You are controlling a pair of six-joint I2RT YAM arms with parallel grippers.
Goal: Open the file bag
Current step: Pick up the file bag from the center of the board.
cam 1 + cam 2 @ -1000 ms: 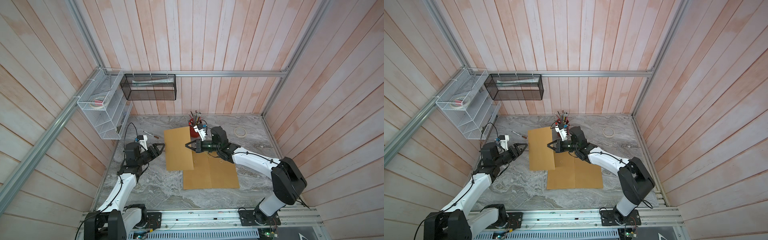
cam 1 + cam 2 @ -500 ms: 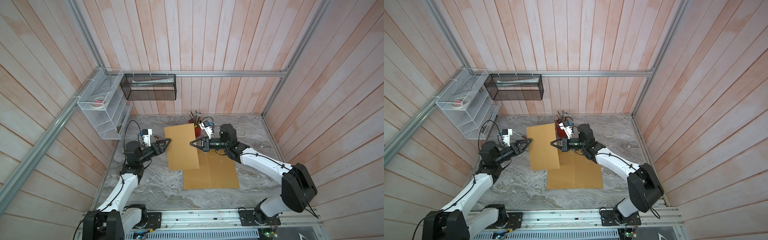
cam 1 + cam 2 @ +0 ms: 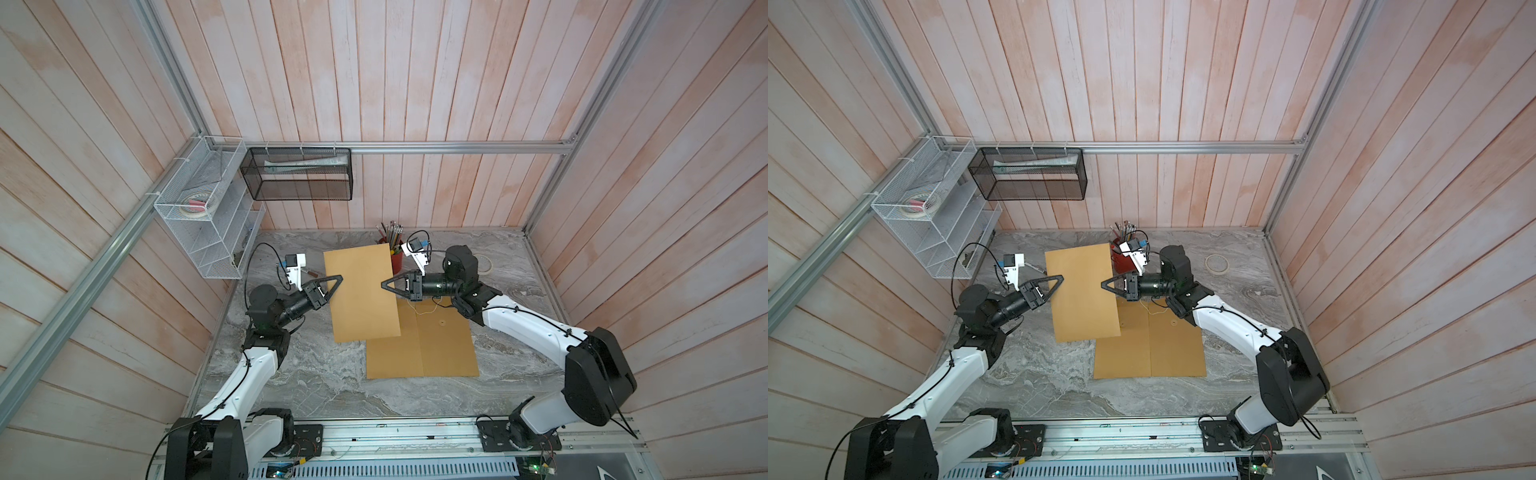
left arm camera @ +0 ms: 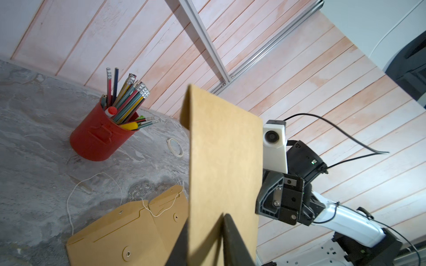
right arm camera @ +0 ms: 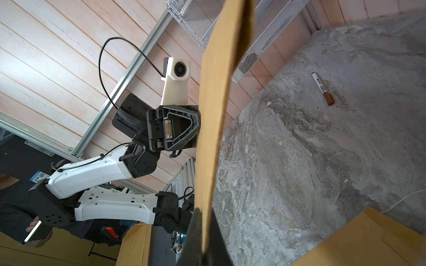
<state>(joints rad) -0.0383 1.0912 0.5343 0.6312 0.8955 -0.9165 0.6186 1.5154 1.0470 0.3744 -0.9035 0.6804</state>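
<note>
A flat brown kraft file bag (image 3: 361, 295) (image 3: 1084, 291) hangs above the table between both arms, tilted. My left gripper (image 3: 337, 278) (image 4: 207, 218) is shut on its left edge, one finger on each face of the bag (image 4: 223, 161). Its right edge is pinched by my right gripper (image 3: 384, 286) (image 5: 204, 211), which is shut on the bag (image 5: 214, 115). Two more kraft file bags (image 3: 440, 345) (image 4: 110, 232) lie flat side by side on the table below, flaps and buttons up, with a loose white string (image 4: 71, 200) trailing from them.
A red cup of pencils (image 3: 395, 257) (image 4: 99, 138) stands behind the held bag. A tape roll (image 3: 484, 262) lies at the back right, a brown-capped marker (image 5: 322, 88) at the back left. A white wire rack (image 3: 208, 224) and black mesh basket (image 3: 299, 174) hang on the walls.
The right gripper has lifted the file bag higher and further back. The left arm rose to the bag's left edge, and its gripper went from open to shut on it.
</note>
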